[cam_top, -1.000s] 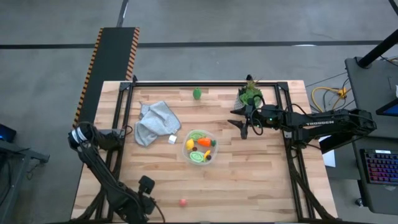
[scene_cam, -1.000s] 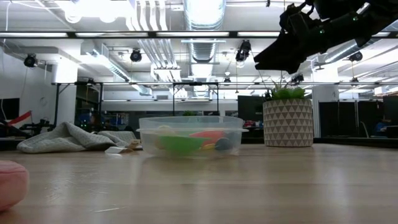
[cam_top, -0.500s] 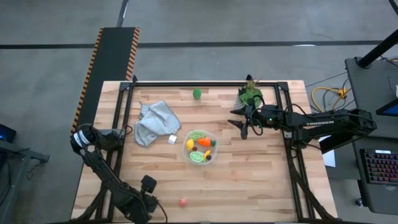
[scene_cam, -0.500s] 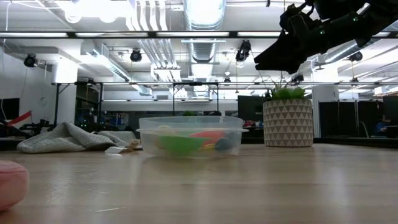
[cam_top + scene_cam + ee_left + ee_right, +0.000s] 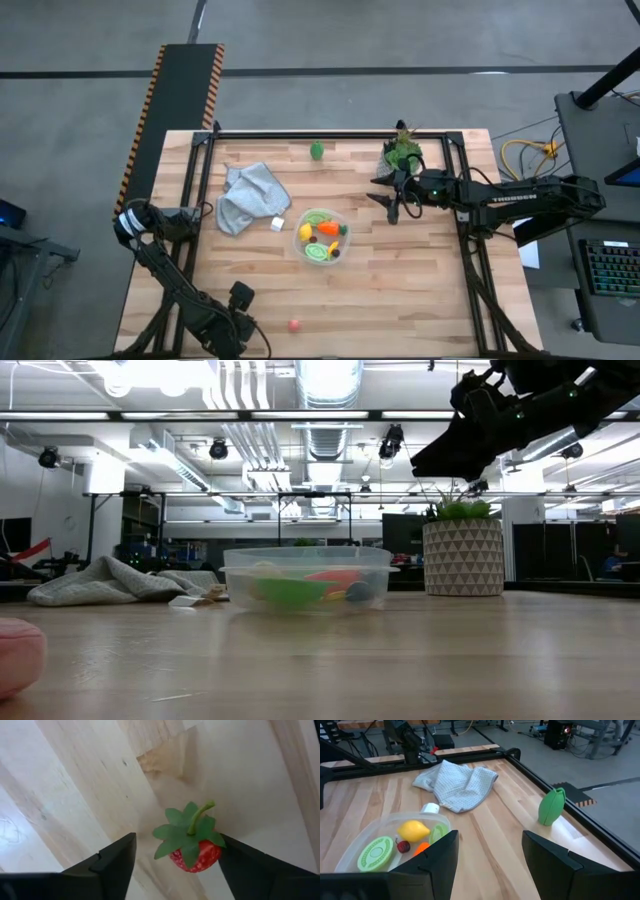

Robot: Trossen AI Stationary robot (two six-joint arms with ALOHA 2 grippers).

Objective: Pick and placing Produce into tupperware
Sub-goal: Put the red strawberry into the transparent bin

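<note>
**Strawberry between open fingers at the table's near edge**

While the left end effector (image 5: 175,865) hangs low over the table (image 5: 400,280), its fingers stand apart on either side of a red strawberry (image 5: 192,851), touching neither side of it. Farther off toward the table's middle sits the tupperware (image 5: 322,237), already carrying several produce pieces. Beyond it, the right end effector (image 5: 392,207) waits raised beside the potted plant (image 5: 402,152), fingers parted and empty.
</note>
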